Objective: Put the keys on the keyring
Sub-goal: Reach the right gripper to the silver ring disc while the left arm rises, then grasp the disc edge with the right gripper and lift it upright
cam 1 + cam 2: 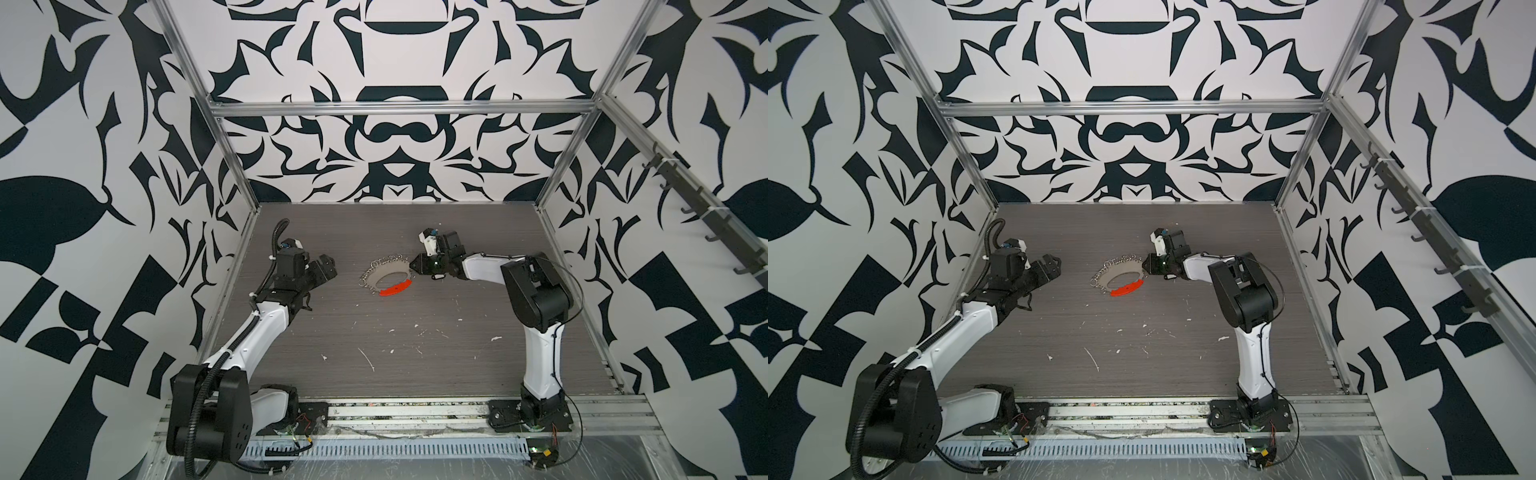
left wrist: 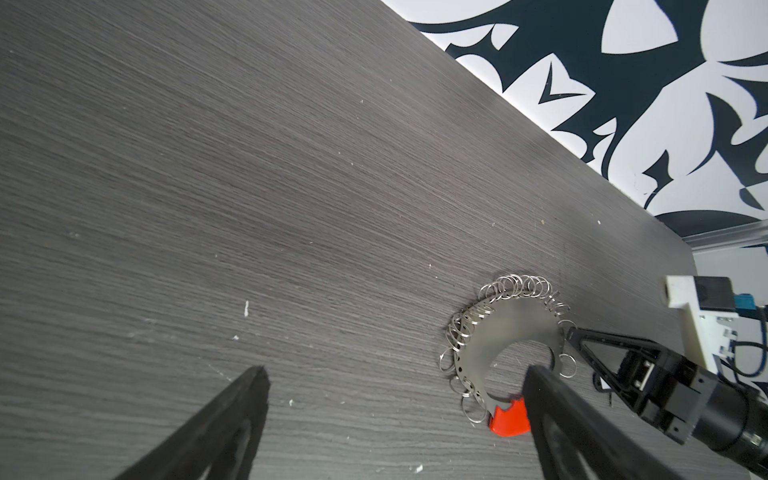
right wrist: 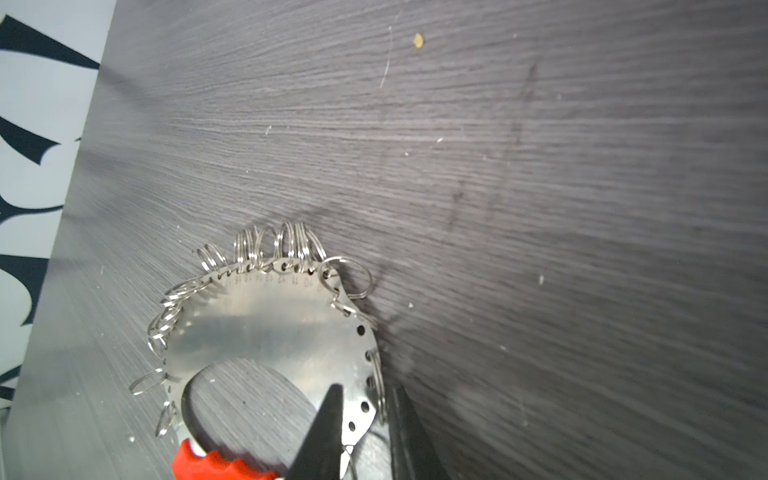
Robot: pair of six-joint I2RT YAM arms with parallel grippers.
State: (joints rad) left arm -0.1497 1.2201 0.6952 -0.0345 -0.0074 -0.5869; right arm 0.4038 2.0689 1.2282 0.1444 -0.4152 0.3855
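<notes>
Closest in the right wrist view are the fingers (image 3: 328, 419) of my right gripper (image 3: 365, 386), standing nearly together across the keyring (image 3: 266, 328). One tip sits at the inner edge of its steel band and its mate just outside the rim. The band with its row of holes fills the slit between them, so I read this as a pinch, though how firm I cannot tell. By its looks the keyring is a thin, stiff, slick plate, light, lying flat on the table (image 1: 415, 353) with little to get under. The split rings (image 3: 282, 243) fringing it hang loose and should swing and snag when it lifts. That bare stretch of band, where holes stand empty, seems the sound place to hold. The ridged orange segment (image 3: 216, 465) beside it looks grippier but may be the part that opens. In both top views the keyring (image 1: 384, 272) (image 1: 1117, 272) lies just below the middle of the frame, my right gripper touching its right end. A small dark tab (image 1: 436, 276) with a pale patch shows under that gripper's body; it may be the key, but it is too small to say. Farther off, left of centre, my left gripper (image 1: 330, 266) hovers well apart from the keyring, jaws spread wide, holding nothing.
</notes>
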